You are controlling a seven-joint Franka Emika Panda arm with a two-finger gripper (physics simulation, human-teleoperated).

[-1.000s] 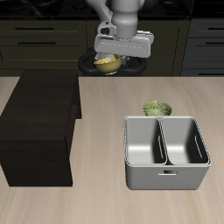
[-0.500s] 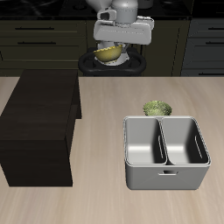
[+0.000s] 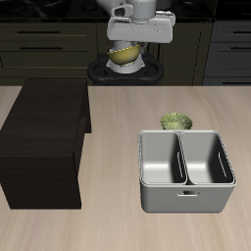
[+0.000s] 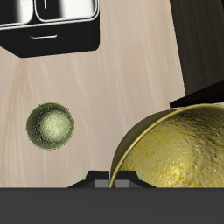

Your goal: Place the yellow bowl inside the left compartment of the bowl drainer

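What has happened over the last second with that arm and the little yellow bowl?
The gripper has risen higher above the table's back edge, carrying the yellow bowl up with it; the bowl stays held and has not been let go. The olive-green bowl, the bowl drainer and the dark wooden cabinet sit exactly where they were.

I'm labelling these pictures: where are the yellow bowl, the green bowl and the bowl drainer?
yellow bowl (image 4: 179, 149): wrist view, on its patterned inside.
green bowl (image 3: 175, 122): exterior view, on its middle.
bowl drainer (image 3: 179, 160): exterior view, on the middle divider.
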